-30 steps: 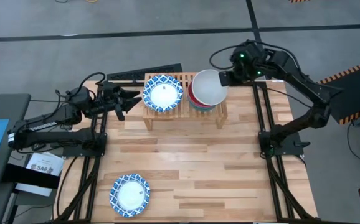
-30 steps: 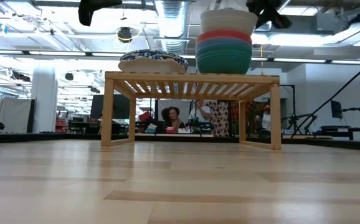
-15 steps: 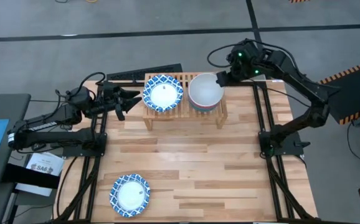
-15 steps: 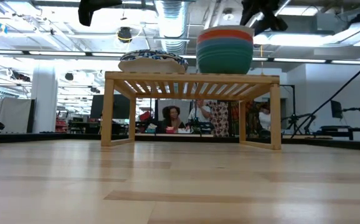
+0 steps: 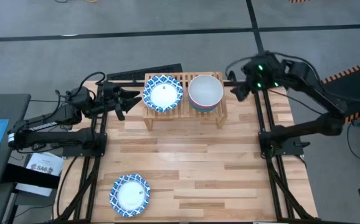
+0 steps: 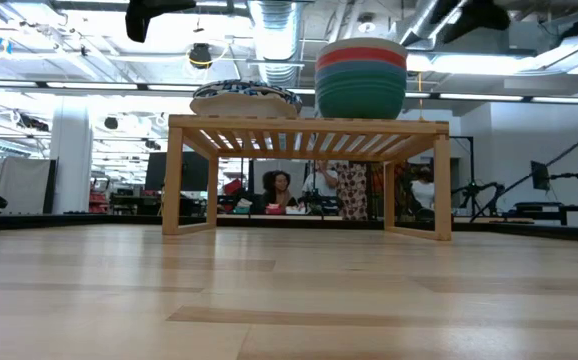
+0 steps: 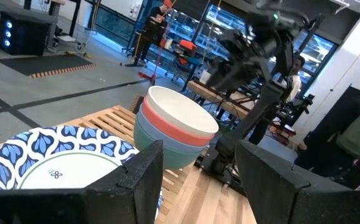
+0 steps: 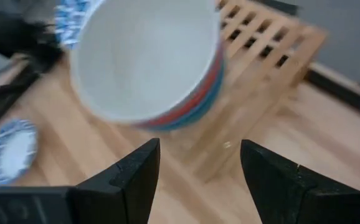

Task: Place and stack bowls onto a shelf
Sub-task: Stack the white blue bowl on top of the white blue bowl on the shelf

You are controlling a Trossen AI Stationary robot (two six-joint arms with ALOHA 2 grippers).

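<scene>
The light-wood shelf (image 5: 185, 113) stands at the table's far middle. On its left half lies a blue-and-white patterned bowl (image 5: 162, 93). On its right half stands a stack of bowls (image 6: 361, 78): a white bowl (image 5: 205, 91) nested on top of a red one and green ones. Another patterned bowl (image 5: 130, 194) rests on the table near the front left. My right gripper (image 5: 236, 92) hovers open just right of the shelf, clear of the stack. My left gripper (image 5: 129, 103) waits open, left of the shelf.
The shelf's slatted top (image 8: 264, 50) shows bare beyond the stack in the right wrist view. The plank tabletop (image 5: 192, 162) lies free between the shelf and the near edge. People stand in the room behind the table.
My right gripper has opened and let go of the white bowl, which now sits level on the stack instead of tilted above it. The gripper has then drawn back toward the table's right edge, clear of the shelf.
</scene>
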